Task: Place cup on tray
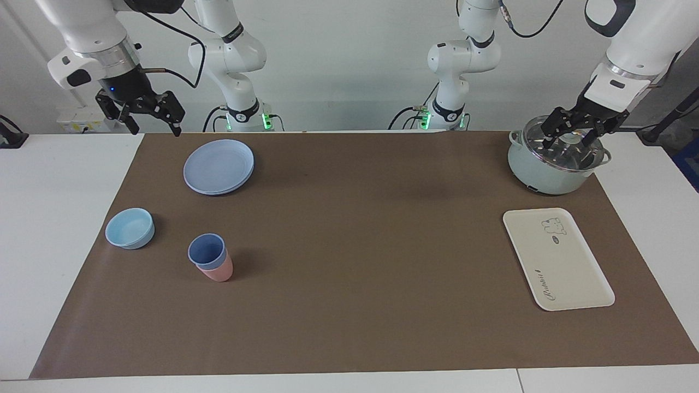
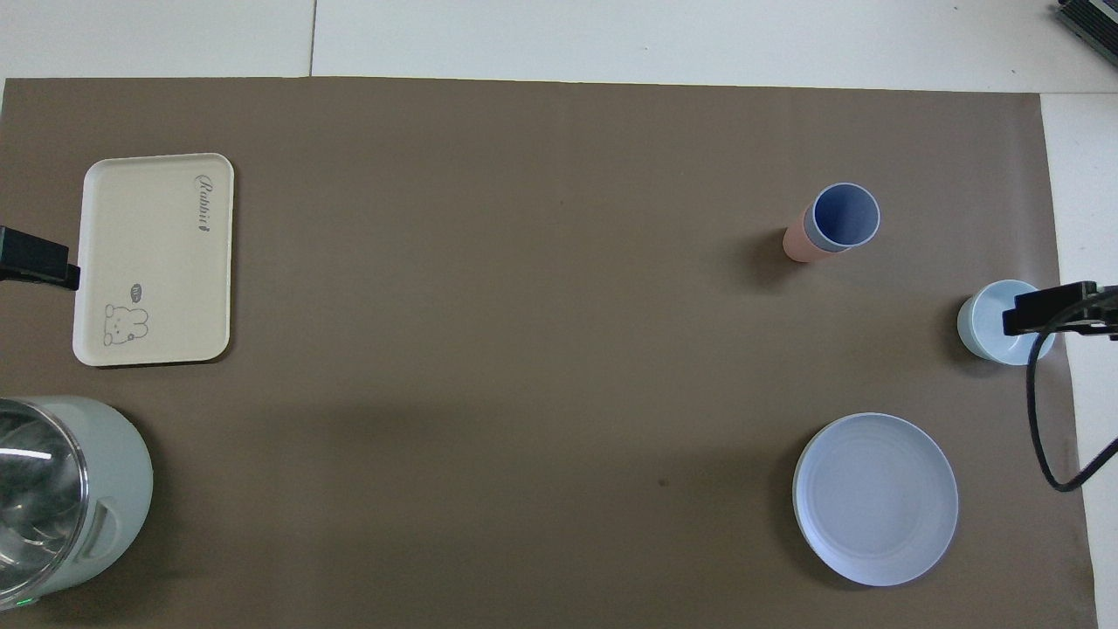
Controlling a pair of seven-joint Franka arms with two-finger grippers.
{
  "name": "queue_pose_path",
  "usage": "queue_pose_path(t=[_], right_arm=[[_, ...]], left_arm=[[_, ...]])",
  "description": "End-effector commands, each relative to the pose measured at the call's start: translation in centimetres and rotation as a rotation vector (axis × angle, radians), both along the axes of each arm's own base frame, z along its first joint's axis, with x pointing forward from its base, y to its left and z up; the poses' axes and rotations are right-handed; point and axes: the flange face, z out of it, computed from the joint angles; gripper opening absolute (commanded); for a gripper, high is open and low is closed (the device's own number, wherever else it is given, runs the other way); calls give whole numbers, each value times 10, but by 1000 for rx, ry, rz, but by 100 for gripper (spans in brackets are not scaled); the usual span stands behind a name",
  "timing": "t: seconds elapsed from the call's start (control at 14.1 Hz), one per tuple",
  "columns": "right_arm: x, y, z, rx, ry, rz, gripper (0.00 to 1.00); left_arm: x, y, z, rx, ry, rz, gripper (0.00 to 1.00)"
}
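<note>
Cup [image 1: 207,251] stands upright, nested in a pink cup [image 1: 217,269], below and well apart from the right fingers [image 1: 147,115], spread and empty. Left fingers [image 1: 576,126], likewise, hover high up, near the tray [image 1: 557,258].

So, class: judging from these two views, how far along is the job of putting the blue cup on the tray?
Nothing is done yet. The blue cup sits nested in the pink cup toward the right arm's end; the tray is bare. Nothing is in hand: the right gripper and left gripper hang open and empty. Lifting, carrying and placing remain.
</note>
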Motion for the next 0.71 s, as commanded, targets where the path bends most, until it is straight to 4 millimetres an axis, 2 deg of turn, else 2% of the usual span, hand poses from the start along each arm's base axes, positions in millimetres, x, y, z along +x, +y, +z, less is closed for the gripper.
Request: queue_pose_path(t=[0.0,0.14,0.28,0.42,0.64], right_arm=[[9,-1,-18,15,-108,167,100],[22,-11,-51,67,-208,300,100],[29,-13,-75,90,-298,371,100],[43,-16,-101,146,-342,514,100],[52,-52,-145,227,-466,719,100]], left_arm=[[-8,1,1,1,4,-1,100],[-8,1,1,1,4,-1,100],[-8,1,1,1,4,-1,100],[-8,1,1,1,4,-1,100],[-8,1,1,1,4,-1,100]])
